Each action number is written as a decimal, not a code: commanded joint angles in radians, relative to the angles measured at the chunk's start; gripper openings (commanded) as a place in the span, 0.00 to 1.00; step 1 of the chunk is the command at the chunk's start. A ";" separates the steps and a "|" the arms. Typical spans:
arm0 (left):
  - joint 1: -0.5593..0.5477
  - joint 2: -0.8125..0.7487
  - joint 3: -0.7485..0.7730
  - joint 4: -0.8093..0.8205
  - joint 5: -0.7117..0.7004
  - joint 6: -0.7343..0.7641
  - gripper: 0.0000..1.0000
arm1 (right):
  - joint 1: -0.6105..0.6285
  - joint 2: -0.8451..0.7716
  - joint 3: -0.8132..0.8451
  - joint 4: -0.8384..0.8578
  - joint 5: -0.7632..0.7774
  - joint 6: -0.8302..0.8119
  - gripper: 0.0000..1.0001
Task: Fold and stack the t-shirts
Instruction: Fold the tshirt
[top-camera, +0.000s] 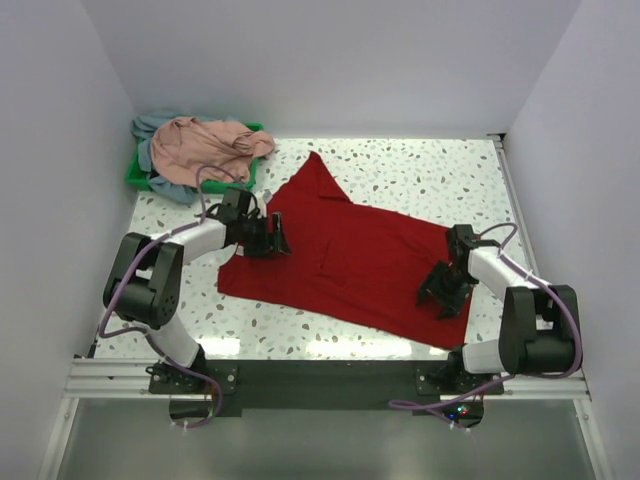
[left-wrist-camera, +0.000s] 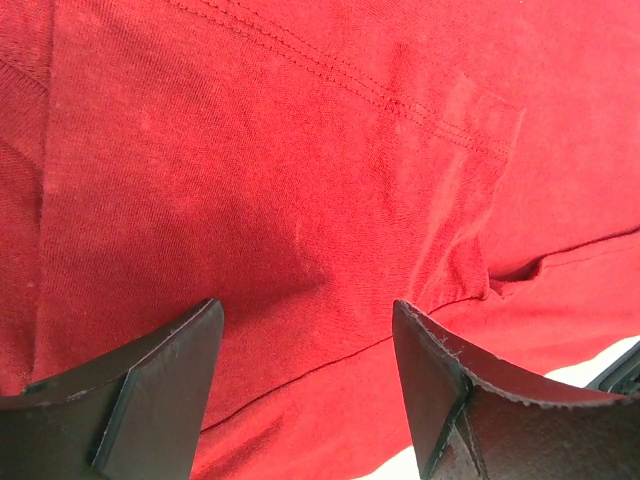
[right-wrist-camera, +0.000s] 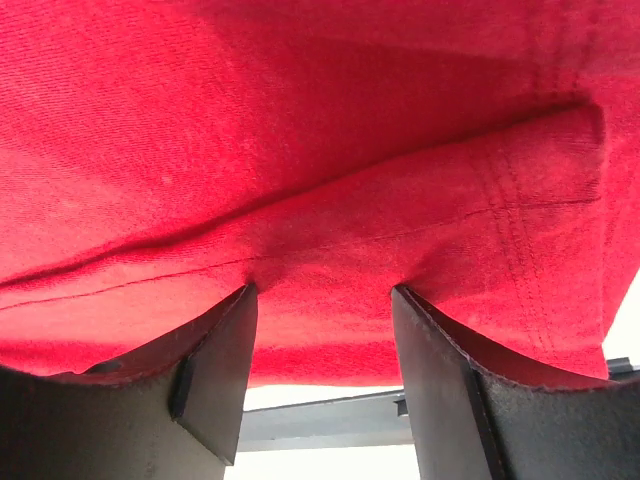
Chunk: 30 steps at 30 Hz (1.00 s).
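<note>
The bright red t-shirt (top-camera: 350, 262) lies spread across the middle of the table, with one corner pointing to the back. My left gripper (top-camera: 279, 241) rests over its left edge. In the left wrist view this gripper (left-wrist-camera: 306, 305) stands open above a hem line in the red cloth (left-wrist-camera: 300, 150). My right gripper (top-camera: 439, 297) is on the shirt's right front part. In the right wrist view it (right-wrist-camera: 324, 290) is open too, its tips pressing into a folded edge of the red cloth (right-wrist-camera: 300, 130). The dusty pink t-shirt (top-camera: 205, 148) lies crumpled on the grey-blue one (top-camera: 152, 126).
A green tray (top-camera: 134, 176) at the back left holds the pink and grey-blue shirts. White walls close in the left, back and right sides. Speckled tabletop (top-camera: 430, 175) shows behind and in front of the red shirt. The metal rail (top-camera: 320, 375) runs along the near edge.
</note>
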<state>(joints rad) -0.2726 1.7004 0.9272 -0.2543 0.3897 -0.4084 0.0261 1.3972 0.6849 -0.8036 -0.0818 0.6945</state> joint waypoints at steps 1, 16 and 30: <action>0.018 0.005 -0.057 -0.036 -0.086 0.040 0.75 | 0.003 -0.026 -0.056 -0.034 0.042 0.036 0.60; 0.018 -0.153 -0.128 -0.105 -0.146 0.034 0.76 | 0.005 -0.133 -0.038 -0.121 0.014 0.043 0.60; 0.018 -0.157 0.113 -0.134 -0.129 -0.023 0.78 | -0.175 0.071 0.414 -0.212 0.166 -0.167 0.54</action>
<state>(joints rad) -0.2626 1.5352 0.9924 -0.4057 0.2676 -0.4091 -0.0971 1.4055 1.0183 -0.9985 0.0223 0.6113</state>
